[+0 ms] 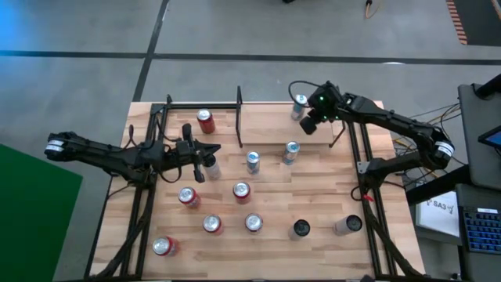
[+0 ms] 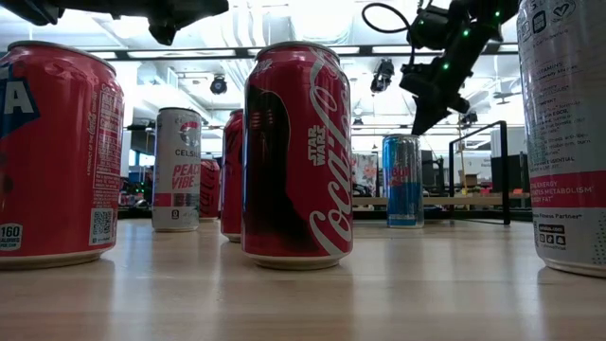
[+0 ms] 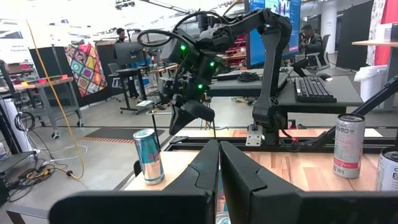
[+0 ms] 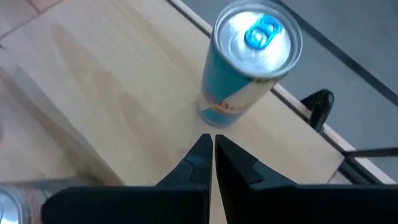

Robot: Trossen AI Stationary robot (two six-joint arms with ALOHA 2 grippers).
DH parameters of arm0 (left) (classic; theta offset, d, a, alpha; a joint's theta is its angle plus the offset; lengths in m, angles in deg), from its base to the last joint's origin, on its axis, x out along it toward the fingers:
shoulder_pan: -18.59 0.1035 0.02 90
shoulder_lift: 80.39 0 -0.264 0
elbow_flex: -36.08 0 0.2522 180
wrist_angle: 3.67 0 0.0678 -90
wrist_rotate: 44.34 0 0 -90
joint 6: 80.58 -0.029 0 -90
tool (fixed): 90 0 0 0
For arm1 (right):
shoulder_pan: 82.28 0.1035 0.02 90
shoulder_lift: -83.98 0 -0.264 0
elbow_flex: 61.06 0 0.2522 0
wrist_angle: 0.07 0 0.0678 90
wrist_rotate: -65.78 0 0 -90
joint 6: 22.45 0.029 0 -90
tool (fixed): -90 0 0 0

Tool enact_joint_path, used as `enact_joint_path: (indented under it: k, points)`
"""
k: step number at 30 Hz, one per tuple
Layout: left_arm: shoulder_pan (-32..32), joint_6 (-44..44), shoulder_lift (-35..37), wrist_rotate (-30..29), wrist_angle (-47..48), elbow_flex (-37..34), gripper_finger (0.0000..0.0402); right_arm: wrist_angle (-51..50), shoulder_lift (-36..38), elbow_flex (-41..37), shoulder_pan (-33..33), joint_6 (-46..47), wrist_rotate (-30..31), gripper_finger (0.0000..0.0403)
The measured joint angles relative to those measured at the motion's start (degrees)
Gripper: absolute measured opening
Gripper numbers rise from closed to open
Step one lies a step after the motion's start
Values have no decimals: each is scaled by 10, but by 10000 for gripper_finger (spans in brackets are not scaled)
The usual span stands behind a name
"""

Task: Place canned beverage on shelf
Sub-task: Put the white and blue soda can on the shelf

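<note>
Slim blue-and-silver can (image 4: 249, 62) stands on the small light-wood shelf (image 4: 93, 106), maybe already placed. Right gripper (image 4: 211, 146) hangs empty, fingers closed; lift straight up, gently.

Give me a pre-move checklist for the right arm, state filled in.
1. Right end effector shut and empty: ok.
2. Blue can stands upright on the shelf: ok.
3. Right end effector apart from that can: ok; it hangs above and beside it.
4. Left end effector shut, over the table's left half: ok.
5. Cans left on the table to pick: ok, several upright.
6. Free room on the shelf: ok, bare board beside the blue can.
</note>
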Motion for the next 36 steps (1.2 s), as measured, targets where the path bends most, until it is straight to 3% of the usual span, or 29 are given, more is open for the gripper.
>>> enact_joint_path:
  k: [11, 16, 36]
  points:
    - [0, 0, 0, 0, 0, 0, 0, 38, 0, -12, -10, -28, -6, 9]
    - [1, 0, 0, 0, 0, 0, 0, 74, 0, -16, -19, -36, -45, 9]
    - [1, 0, 0, 0, 0, 0, 0, 116, 0, -32, -19, -38, -45, 9]
